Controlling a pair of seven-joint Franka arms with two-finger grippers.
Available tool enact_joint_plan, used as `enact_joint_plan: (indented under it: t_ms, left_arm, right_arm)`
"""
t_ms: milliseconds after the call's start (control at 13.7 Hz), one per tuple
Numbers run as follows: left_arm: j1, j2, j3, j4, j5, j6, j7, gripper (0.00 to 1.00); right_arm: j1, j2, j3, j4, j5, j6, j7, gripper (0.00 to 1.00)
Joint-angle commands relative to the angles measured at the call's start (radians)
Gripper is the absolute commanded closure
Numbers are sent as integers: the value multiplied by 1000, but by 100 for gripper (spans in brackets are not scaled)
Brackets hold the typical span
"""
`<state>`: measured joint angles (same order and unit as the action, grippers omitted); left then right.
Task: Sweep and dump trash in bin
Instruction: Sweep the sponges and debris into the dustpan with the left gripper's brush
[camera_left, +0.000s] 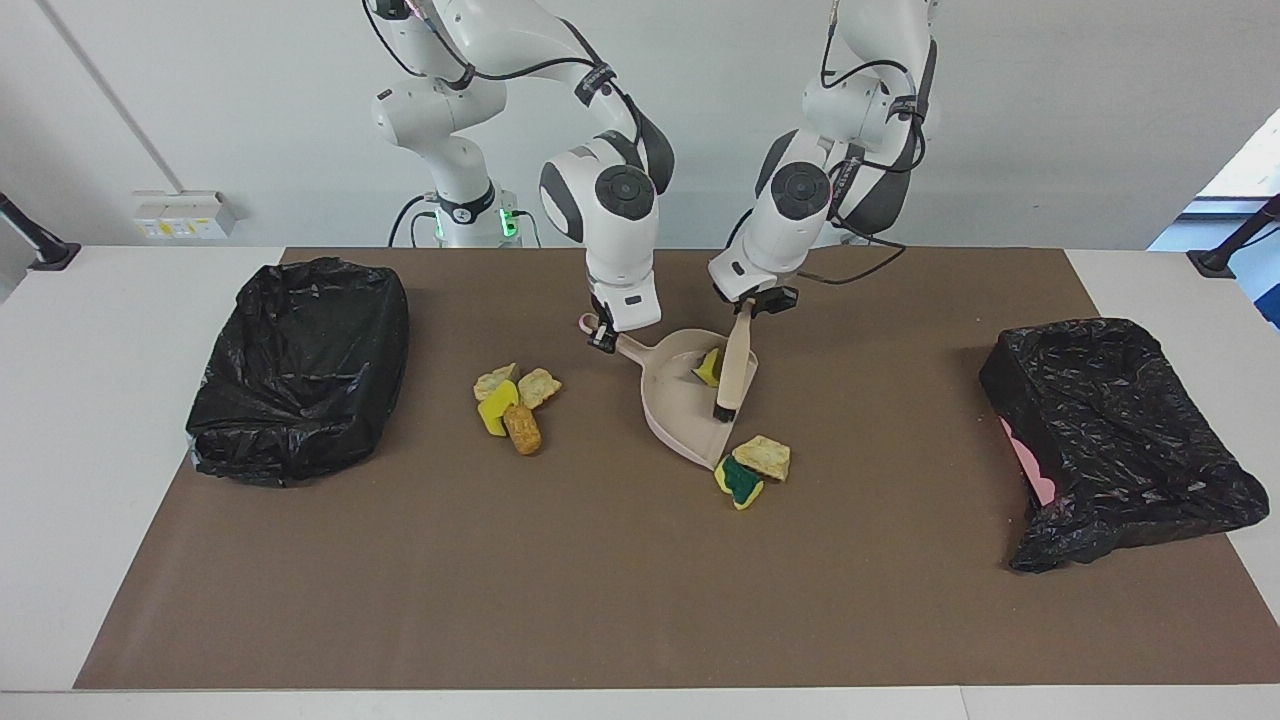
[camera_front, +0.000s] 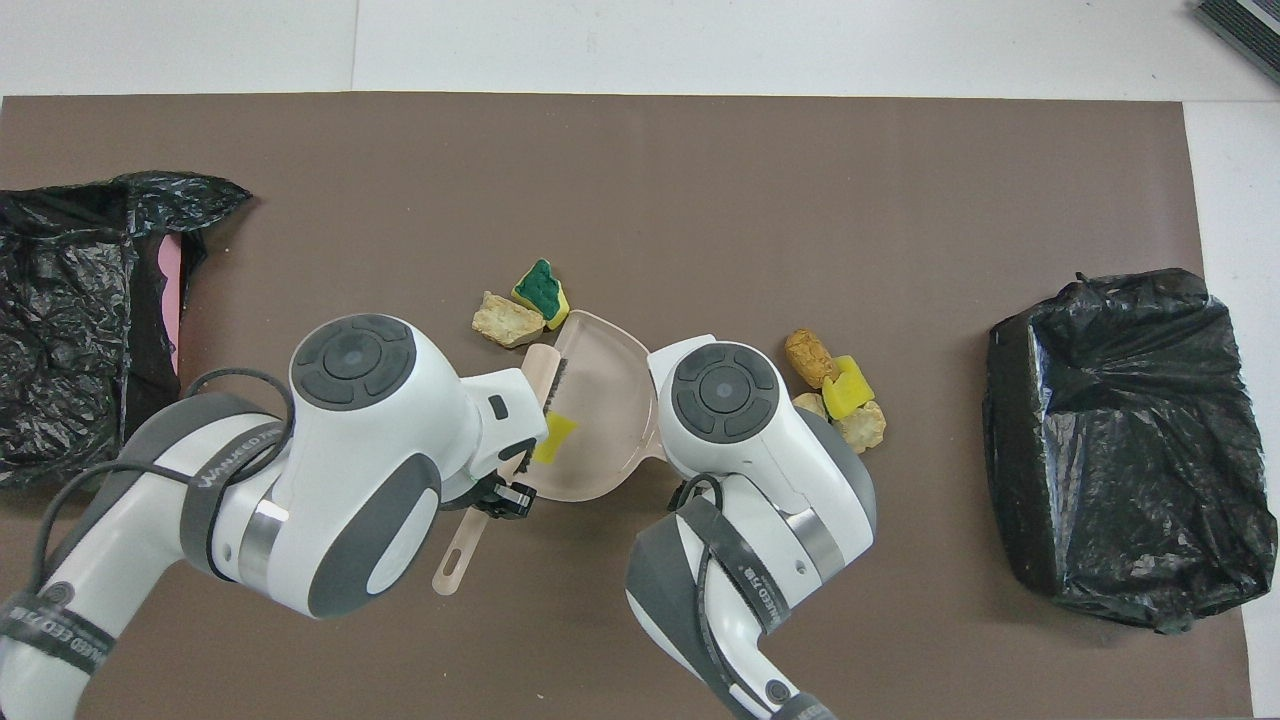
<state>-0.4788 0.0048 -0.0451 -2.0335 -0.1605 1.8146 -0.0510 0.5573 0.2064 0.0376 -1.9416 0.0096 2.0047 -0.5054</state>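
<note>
Now, from the facing view, the left gripper (camera_left: 745, 304) is clamped on the brush (camera_left: 733, 368), whose long axis runs down into the dustpan (camera_left: 690, 400); the right gripper (camera_left: 604, 338) pinches the pan's handle. One yellow chunk (camera_left: 709, 366) lies in the pan — two more chunks (camera_left: 752, 468) just off its lip.

Overhead, another pile (camera_front: 838, 388) lies beside the right arm; its band's lettering is only partly readable.
</note>
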Motion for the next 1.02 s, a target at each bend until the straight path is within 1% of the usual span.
enact_joint_plan:
  t_ms: [0,73,219,365,438,510,583,656,802,948]
  left_arm:
    - [54,41,1,65,-4,-17,69,100]
    - [71,66,1,99,-4,-21,98,100]
    - [80,76,1,107,-4,-9,123,100]
    - [95,101,1,110,34,76,205,100]
    - [104,122,1,121,41,94,223,100]
    - [136,141,1,145,45,98,258,100]
    - [163,171,1,198,62,83,313,100]
    - [176,210,2,249,84,77,327,100]
    - [222,288,-1,327,151,75,351,100]
    - [252,339,-1,386,162,75,391,100]
  right_arm:
    - [-8,-4,4,-5,-14,-17,22,100]
    - [-10,-4,4,-7,-14,-18,25,100]
    - [-10,-4,4,-7,-13,-23,47,100]
    - [3,-12,2,-7,-23,-55,131,100]
    - [3,-15,4,-7,-42,-53,166,100]
    - [3,-15,4,-7,-46,-49,172,100]
    - [3,-13,4,-7,-51,-46,174,100]
    - [3,-13,5,-7,-50,-43,188,100]
    - [6,-15,8,-7,-51,-41,220,100]
    - [15,-15,8,-8,-50,-38,222,100]
